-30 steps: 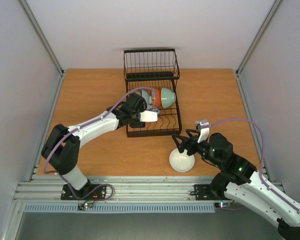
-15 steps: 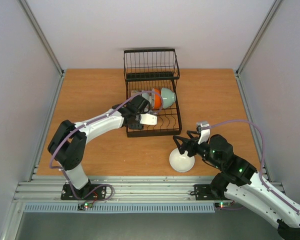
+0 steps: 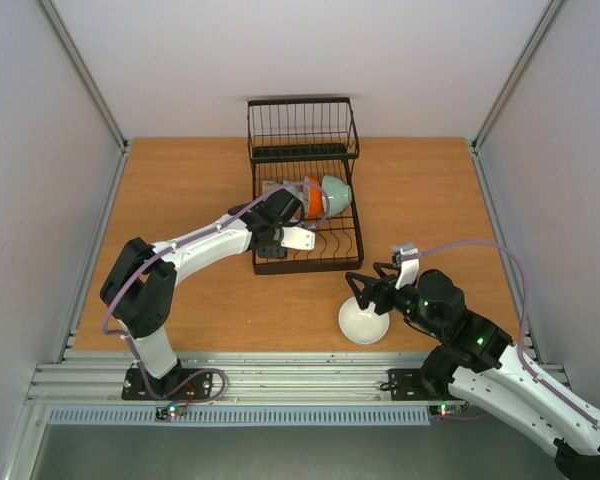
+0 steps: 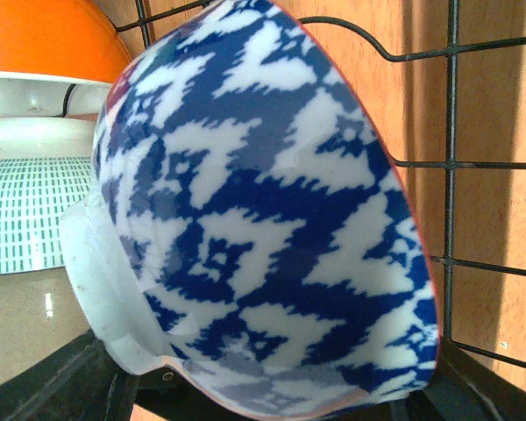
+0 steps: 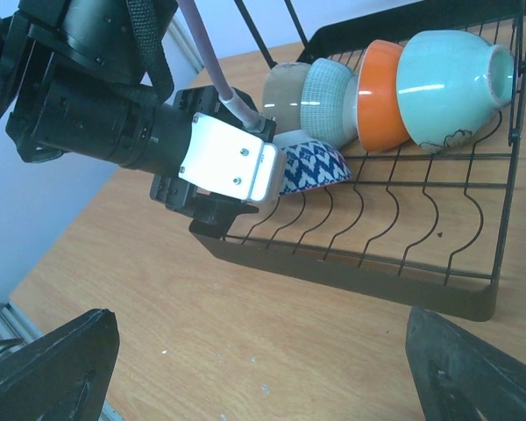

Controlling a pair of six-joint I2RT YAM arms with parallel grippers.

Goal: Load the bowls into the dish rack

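The black wire dish rack [image 3: 305,264] stands at mid-table. A row of bowls leans on edge in it: mint [image 5: 451,79], orange [image 5: 381,96], green-checked [image 5: 326,96] and beige [image 5: 280,92]. My left gripper [image 3: 292,213] is shut on a blue-and-white patterned bowl [image 4: 272,202], holding it on edge over the rack wires right beside the beige one. A white bowl [image 3: 364,322] sits upright on the table in front of the rack. Above its far rim my right gripper [image 3: 364,286] is open, and nothing lies between its fingers [image 5: 48,368].
The rack's taller basket section [image 3: 302,128] rises at the far end. Its front rim [image 5: 351,272] lies just left of my right gripper. Grey walls enclose the table on three sides, and the metal rail [image 3: 280,380] runs along the near edge.
My left arm has lowered the patterned bowl a little. The right arm and the white bowl have not moved.
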